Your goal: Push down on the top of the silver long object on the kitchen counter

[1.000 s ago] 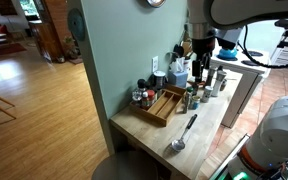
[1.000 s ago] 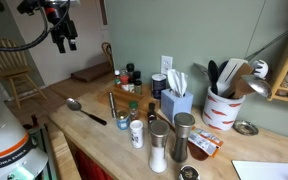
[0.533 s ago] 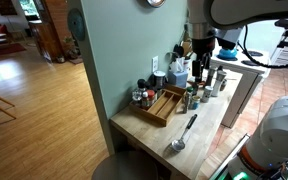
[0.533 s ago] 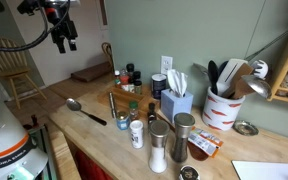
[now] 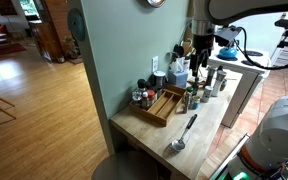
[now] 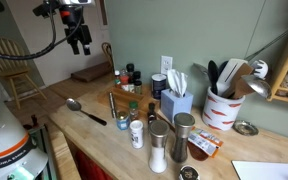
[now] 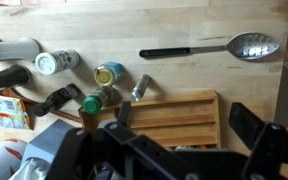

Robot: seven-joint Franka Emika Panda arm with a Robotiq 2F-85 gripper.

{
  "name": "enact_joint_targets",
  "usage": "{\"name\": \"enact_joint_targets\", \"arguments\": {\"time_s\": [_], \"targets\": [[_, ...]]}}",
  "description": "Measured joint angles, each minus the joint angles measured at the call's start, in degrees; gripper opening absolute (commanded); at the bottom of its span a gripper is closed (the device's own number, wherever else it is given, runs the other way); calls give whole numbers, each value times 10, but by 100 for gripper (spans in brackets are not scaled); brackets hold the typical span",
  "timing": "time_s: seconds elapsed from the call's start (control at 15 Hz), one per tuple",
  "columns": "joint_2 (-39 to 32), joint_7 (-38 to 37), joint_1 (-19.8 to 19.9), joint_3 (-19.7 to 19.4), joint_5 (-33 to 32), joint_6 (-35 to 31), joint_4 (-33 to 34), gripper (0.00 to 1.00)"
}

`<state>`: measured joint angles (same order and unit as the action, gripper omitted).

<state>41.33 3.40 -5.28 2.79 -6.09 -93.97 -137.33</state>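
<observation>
Two tall silver cylinders [image 6: 159, 146] [image 6: 183, 137] stand upright near the front edge of the pale wooden kitchen counter [image 6: 92, 136]. In the wrist view they lie at the far left [image 7: 12, 50]. A long silver slotted spoon with a black handle [image 6: 85, 111] lies flat on the counter and also shows in the other exterior view [image 5: 184, 133] and the wrist view [image 7: 212, 47]. My gripper [image 6: 81, 42] hangs high above the counter, open and empty. In the wrist view [image 7: 189, 128] it is over the wooden tray.
A slatted wooden tray [image 7: 174, 112] holds small jars by the wall [image 5: 162, 104]. Spice bottles [image 6: 134, 127], a tissue box [image 6: 174, 100] and a crock of utensils [image 6: 222, 100] crowd the counter. A wooden chair [image 6: 9, 70] stands beyond.
My gripper has shifted sideways, to the right in an exterior view, still high above the counter. Nothing on the counter has moved.
</observation>
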Motion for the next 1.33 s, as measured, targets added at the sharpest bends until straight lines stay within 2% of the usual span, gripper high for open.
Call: {"name": "enact_joint_targets", "arguments": {"time_s": [0.07, 0.13, 0.2, 0.73, 0.8, 1.07, 1.33], "targets": [[-5, 0, 3, -12, 0, -20, -3, 75], [-11, 0, 7, -20, 1, -40, -8, 73], [-16, -1, 11, -25, 1, -59, -14, 66], [-43, -43, 59, -28, -1, -206, -78, 5], [-43, -49, 66, -29, -1, -225, -90, 0], [-39, -69, 87, -29, -1, -278, -138, 1], [-29, -78, 92, -29, -1, -293, -166, 1]]}}
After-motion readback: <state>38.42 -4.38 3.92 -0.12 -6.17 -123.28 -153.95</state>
